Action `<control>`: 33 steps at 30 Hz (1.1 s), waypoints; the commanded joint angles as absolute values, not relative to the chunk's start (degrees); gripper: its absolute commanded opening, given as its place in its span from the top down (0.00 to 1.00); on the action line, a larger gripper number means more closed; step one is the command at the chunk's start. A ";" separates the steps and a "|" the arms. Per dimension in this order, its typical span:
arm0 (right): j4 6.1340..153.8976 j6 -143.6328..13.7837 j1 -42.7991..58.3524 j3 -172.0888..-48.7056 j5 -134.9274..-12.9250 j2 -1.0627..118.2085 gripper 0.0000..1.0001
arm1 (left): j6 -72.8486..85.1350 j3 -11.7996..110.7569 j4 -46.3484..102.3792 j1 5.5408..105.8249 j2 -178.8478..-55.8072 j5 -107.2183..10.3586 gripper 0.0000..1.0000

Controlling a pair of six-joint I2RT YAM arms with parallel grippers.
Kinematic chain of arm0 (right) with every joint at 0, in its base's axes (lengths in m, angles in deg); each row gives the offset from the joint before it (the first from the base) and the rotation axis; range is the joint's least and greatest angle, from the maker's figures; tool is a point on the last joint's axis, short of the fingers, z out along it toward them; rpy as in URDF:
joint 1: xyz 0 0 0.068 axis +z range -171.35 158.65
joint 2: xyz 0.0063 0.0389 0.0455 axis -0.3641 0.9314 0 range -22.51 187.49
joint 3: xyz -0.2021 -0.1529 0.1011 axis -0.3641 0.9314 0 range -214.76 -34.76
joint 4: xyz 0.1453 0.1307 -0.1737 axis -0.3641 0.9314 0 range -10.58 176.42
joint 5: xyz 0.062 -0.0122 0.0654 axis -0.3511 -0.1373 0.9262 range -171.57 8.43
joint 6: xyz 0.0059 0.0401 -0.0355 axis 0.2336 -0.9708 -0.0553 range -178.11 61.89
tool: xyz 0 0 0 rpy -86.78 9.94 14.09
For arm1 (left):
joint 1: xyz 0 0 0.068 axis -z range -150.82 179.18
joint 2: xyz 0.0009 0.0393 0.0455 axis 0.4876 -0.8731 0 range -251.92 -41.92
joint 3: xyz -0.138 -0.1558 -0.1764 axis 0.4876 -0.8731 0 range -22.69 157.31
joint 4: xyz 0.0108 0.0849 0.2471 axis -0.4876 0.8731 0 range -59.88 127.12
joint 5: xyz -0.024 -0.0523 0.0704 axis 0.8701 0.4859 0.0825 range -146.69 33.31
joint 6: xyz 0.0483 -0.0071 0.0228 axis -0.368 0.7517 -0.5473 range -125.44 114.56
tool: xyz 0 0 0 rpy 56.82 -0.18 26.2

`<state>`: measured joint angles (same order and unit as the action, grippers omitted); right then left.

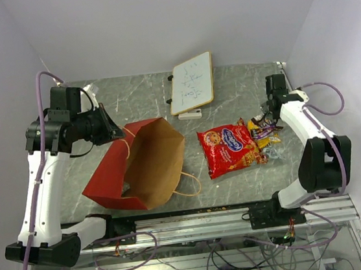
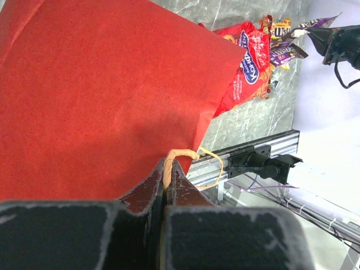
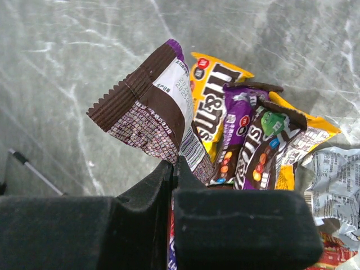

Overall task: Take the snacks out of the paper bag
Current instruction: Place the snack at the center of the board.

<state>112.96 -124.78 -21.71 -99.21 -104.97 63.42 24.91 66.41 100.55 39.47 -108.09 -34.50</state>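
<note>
Paper bag on its side on worktop, light and floppy. Left gripper clenched on twisted handle, the sensible hold. Cookie packet and candy bars lie just beside bag, crinkly and slippery. Right gripper pinches brown bar by wrapper edge.

i see a matt red paper bag, a glossy crinkled plastic cookie packet, shiny candy wrappers, a smooth marbled tabletop.
</note>
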 commanded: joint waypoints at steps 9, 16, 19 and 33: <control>113.16 -130.90 -25.56 -97.22 -103.37 69.04 1.00 | 22.53 70.25 101.25 39.29 -110.61 -35.40 0.93; 112.98 -131.92 -26.18 -96.72 -100.87 69.91 0.84 | 22.68 70.30 100.81 39.29 -110.86 -34.86 0.93; 113.21 -131.38 -26.27 -96.90 -100.91 69.31 0.77 | 23.01 70.12 100.61 39.29 -110.67 -34.71 0.93; 111.71 -122.42 -26.27 -93.81 -97.22 61.00 0.41 | 24.36 68.19 99.37 39.29 -109.08 -33.53 0.93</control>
<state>113.13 -127.01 -25.80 -94.75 -98.82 63.95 23.93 68.64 100.90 39.47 -110.37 -34.52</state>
